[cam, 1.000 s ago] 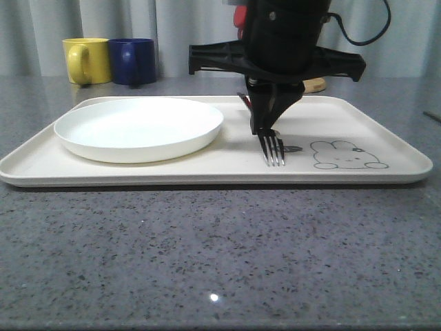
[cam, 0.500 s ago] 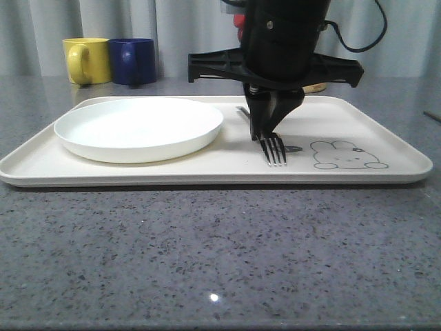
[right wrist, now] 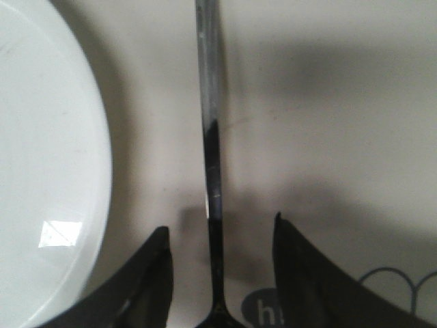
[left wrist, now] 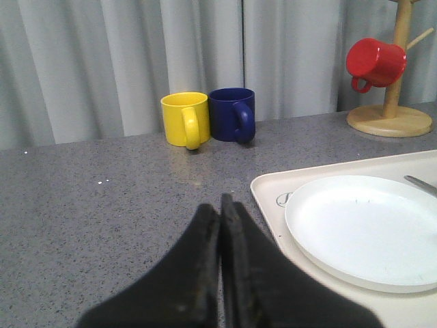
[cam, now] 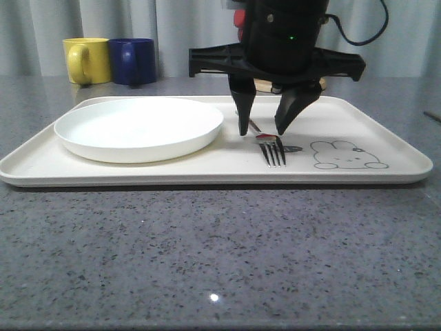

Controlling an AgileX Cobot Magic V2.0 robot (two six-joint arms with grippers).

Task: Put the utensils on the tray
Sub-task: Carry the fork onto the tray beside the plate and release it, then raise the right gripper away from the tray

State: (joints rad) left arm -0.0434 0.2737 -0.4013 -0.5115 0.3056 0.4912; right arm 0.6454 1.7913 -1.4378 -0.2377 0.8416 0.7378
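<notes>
Opened since a second ago: right end effector (cam: 264,128) now with fingers spread apart, one on each side of the fork (cam: 273,149), no longer clamped on its handle. Released and lying flat on the tray (cam: 386,131) just left of the bunny drawing (cam: 346,155), tines toward the camera, instead of hanging tilted from the closed fingers

Right claw (cam: 264,129) hangs spread over the tray (cam: 386,176), the fork (cam: 271,147) lying loose between its tips. White plate (cam: 138,127) crowds its left side; bare tray opens to its right, bare worktop (cam: 220,255) in front.
</notes>
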